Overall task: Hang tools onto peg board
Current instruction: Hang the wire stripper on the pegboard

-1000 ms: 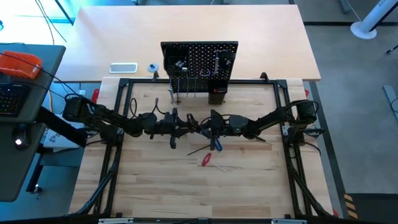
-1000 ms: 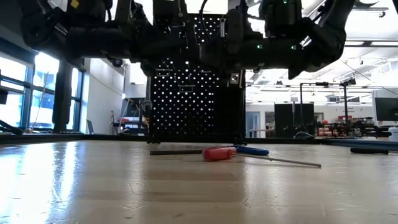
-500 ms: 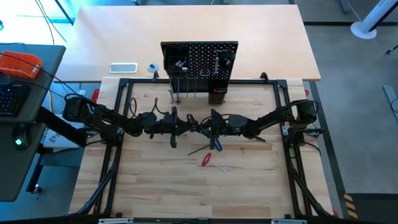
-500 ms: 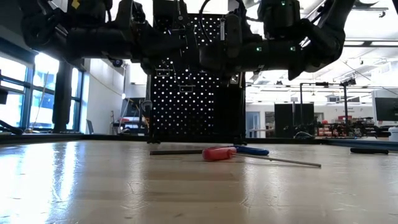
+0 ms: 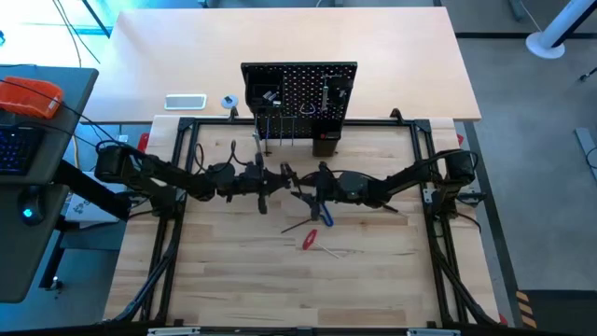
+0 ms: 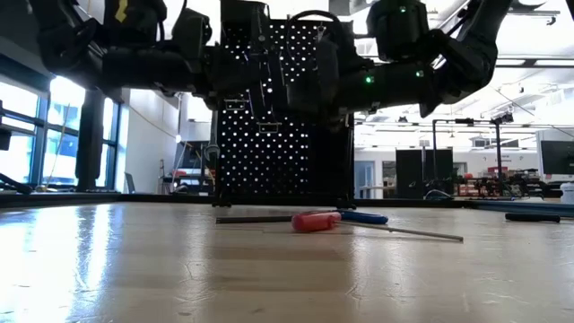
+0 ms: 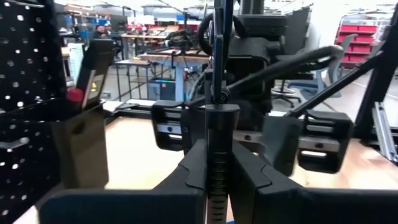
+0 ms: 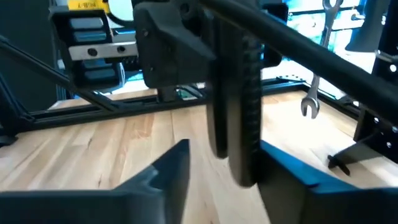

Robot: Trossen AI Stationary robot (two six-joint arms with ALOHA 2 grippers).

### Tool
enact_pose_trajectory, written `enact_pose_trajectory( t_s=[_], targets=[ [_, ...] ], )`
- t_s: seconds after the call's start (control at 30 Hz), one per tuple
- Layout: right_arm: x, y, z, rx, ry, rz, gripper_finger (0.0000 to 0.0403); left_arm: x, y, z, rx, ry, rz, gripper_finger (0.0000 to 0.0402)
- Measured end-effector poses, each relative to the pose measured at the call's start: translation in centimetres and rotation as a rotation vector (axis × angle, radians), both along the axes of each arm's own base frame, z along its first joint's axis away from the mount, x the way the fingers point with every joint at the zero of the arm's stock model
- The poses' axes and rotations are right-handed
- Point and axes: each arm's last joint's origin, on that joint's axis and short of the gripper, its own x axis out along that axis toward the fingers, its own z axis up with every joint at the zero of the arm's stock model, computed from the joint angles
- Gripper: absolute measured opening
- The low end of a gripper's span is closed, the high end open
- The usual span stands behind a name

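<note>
A black clamp with a ribbed bar stands upright in mid-air over the table's middle. My left gripper is shut on it. My right gripper faces it from the table's right, open. Its fingers stand on either side of the same bar, and I see no touch. In the high view the two grippers meet in front of the upright black peg board. A red-handled screwdriver and a blue-handled hex key lie flat on the table below them. My left gripper pinches the clamp's ribbed bar between its two fingers. The fingers point level from the table's left and lie across the bar. The clamp stands upright in the hold, lifted clear of the table.
A silver wrench shows just in front of the peg board's foot, and other tools and small bins are on the board. A black frame rims the table. Bare wood lies toward the near edge.
My right gripper has opened and let go of the clamp, staying where it was. My left gripper, shut on the clamp, has swung a little toward the far edge and the peg board, carrying the clamp with it.
</note>
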Motion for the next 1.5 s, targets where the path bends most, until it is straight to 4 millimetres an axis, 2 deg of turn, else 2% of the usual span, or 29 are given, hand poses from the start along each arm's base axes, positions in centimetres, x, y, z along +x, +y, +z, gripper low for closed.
enact_pose_trajectory(
  t_s=[0.13,0.23,0.4,0.53,0.73,1.17,1.5],
  targets=[
    [0.0,-0.1,-0.3,0.001,0.036,-0.022,0.0211,-0.1,0.9,-0.1,-0.003,0.008,0.03,0.0022],
    [-0.1,-0.1,-0.5,-0.012,0.053,-0.036,0.0224,-0.2,1.6,-0.2,-0.013,0.015,0.051,0.0022],
    [-0.1,-0.3,-0.7,-0.031,0.079,-0.065,0.0227,-0.4,2.8,-0.4,-0.019,0.043,0.082,0.0022],
    [-0.2,0.1,-1.1,-0.036,0.12,-0.03,0.0227,-0.7,4.0,-0.7,-0.016,0.073,0.182,0.0022],
    [-0.4,-0.2,-1.5,-0.034,0.149,-0.078,0.0227,-1.3,5.1,-0.9,-0.045,0.059,0.113,0.0022],
    [-1.6,-0.4,-2.8,-0.031,0.199,-0.07,0.0227,-2.7,7.7,-1.9,-0.08,0.125,0.128,0.0022],
    [-1.6,-0.6,-2.8,-0.051,0.2,-0.076,0.0227,-2.7,8.1,-2.3,-0.082,0.146,0.078,0.0022]
  ],
)
